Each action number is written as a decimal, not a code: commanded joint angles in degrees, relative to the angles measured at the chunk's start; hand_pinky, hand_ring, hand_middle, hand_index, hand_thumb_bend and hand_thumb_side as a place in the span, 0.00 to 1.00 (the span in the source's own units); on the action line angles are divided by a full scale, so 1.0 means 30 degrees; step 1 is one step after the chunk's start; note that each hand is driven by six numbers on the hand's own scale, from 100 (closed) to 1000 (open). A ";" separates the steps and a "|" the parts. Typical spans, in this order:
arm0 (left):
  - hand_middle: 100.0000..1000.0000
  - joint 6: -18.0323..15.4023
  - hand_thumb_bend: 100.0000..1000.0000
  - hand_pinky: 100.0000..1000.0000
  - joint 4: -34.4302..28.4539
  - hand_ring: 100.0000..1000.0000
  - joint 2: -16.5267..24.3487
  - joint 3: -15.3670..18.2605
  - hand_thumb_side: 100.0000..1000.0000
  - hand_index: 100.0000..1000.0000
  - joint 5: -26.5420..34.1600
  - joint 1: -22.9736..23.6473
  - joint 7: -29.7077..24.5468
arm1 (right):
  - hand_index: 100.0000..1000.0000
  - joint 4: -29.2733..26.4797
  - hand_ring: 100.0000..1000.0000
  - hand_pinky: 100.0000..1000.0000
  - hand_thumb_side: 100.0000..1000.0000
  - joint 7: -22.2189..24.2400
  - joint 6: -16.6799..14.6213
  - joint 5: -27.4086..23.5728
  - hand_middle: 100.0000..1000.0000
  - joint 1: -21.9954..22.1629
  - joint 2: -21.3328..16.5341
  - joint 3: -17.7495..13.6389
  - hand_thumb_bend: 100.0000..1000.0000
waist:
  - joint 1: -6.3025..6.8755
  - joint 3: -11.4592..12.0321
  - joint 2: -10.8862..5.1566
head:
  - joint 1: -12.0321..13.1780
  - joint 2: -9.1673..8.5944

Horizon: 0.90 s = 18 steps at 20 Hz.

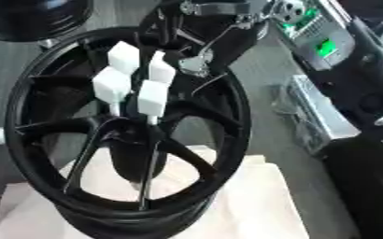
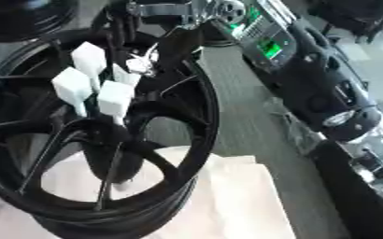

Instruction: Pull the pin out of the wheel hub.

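Starting at the left, you have the black wheel hub (image 1: 129,135) filling most of the view, lying on a pale cloth (image 1: 244,196) that shows through its lower openings and spreads out toward five o'clock. Its rim runs as a broad dark ring, and the spokes fan out from the centre, most plainly toward seven and six o'clock.

At the centre of the hub four white block-headed pins (image 1: 133,79) stand up close together on thin stems. One block sits at eleven o'clock of the cluster, one at nine, one at one and one at four; the stems of the lower two run down into the hub's middle. All four are seated in the hub, none lifted clear.

Just past the cluster, at about one o'clock from it, your right hand (image 2: 145,58) comes down over the far rim of the wheel. Its dark fingers and a silver, cable-strung part lie near the upper blocks, but you cannot tell from these views whether the fingers touch a pin or whether they are curled or straight.

From there the right arm (image 2: 309,79) runs off toward three and four o'clock, black with silver joints, with a green-lit panel (image 1: 325,46) on it near two o'clock. Under the arm, on the grey floor, lies a clear boxy thing (image 1: 313,116).

At the top left corner, eleven o'clock, part of another dark wheel (image 1: 31,18) shows. Your left hand appears in neither view.
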 commanded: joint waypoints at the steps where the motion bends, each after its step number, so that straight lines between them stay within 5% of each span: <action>1: 0.96 -0.0052 0.05 0.89 -0.0155 0.96 0.0432 0.0055 1.00 0.80 -0.0080 -0.0101 0.0076 | 0.88 0.0255 0.60 0.64 0.36 0.0332 0.0301 -0.0321 0.56 -0.0245 -0.0252 -0.0156 0.00 | 0.0086 -0.0018 -0.0163 | -0.0092 -0.0032; 9: 0.96 -0.0050 0.05 0.89 -0.0127 0.95 0.0445 0.0030 1.00 0.80 -0.0123 -0.0144 0.0106 | 0.88 0.0815 0.60 0.59 0.39 0.0635 0.0363 0.0059 0.56 -0.0249 -0.0010 -0.0235 0.00 | 0.0027 -0.0070 -0.0053 | -0.0163 -0.0032; 15: 0.96 -0.0022 0.05 0.89 -0.0077 0.95 0.0443 0.0019 1.00 0.79 -0.0155 -0.0143 0.0125 | 0.89 0.1249 0.61 0.60 0.53 0.0398 0.0308 0.0636 0.57 -0.0191 0.0207 -0.0267 0.00 | -0.0031 -0.0076 -0.0009 | -0.0248 -0.0032; 18: 0.96 -0.0016 0.05 0.88 -0.0064 0.95 0.0445 0.0028 1.00 0.79 -0.0165 -0.0136 0.0146 | 0.90 0.1278 0.63 0.60 0.62 0.0229 0.0172 0.0809 0.65 -0.0179 0.0266 -0.0263 0.00 | -0.0050 -0.0088 -0.0007 | -0.0267 -0.0032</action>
